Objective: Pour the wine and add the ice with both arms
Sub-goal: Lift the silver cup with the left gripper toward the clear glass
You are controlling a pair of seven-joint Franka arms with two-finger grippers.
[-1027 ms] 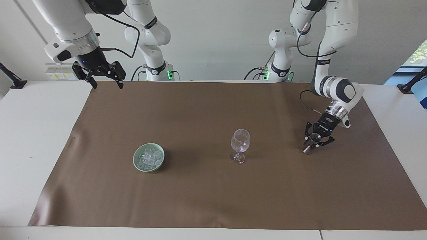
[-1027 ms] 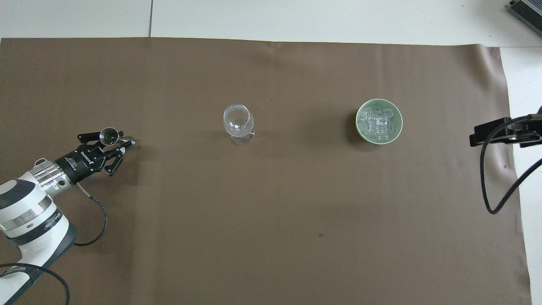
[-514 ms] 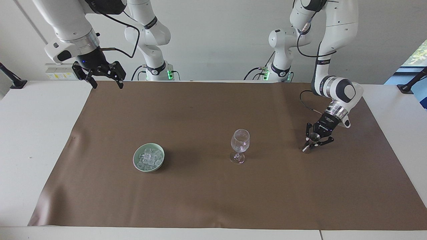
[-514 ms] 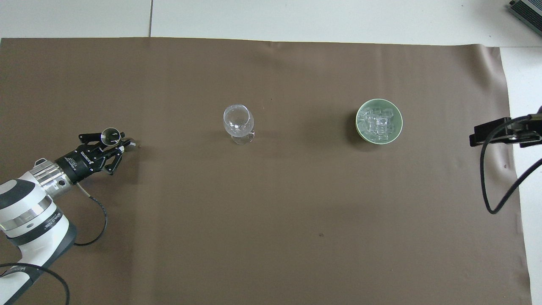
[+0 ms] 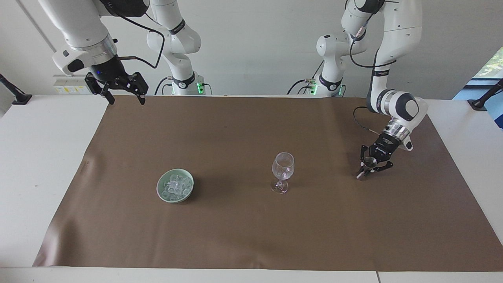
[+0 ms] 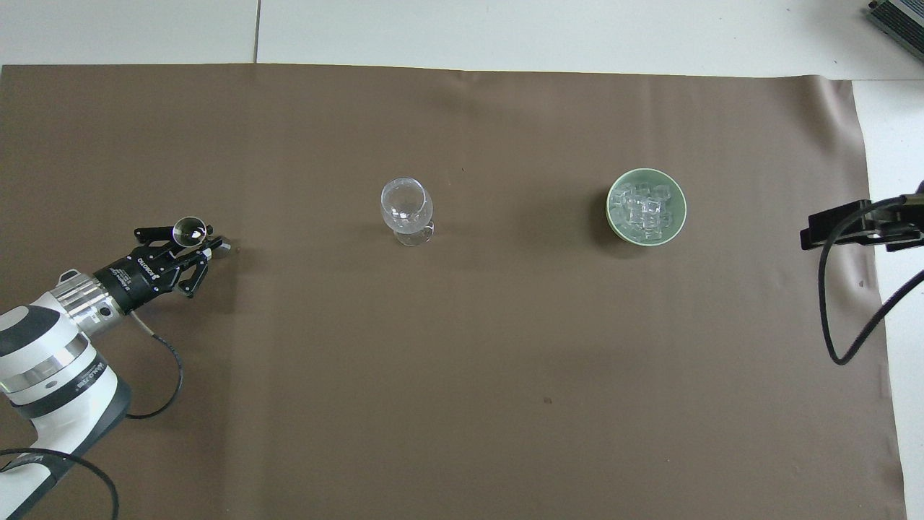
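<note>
We see the left gripper (image 5: 369, 167) low at the left arm's end of the brown mat (image 5: 251, 236), fingers around the small metal jigger (image 5: 369, 162), the task's wine; we can't tell if they clamp it or if it still sits on the mat. No liquid visible. In the overhead view the jigger (image 6: 188, 230) shows its open round mouth between the fingers. Wine glass (image 5: 283, 172) stands upright mid-mat, well apart from the jigger. Pale green bowl (image 5: 161, 184) with the ice cubes (image 5: 175, 185) sits toward the right arm's end. Right gripper (image 5: 122, 93) waits raised over the mat edge by its base, fingers spread, empty.
</note>
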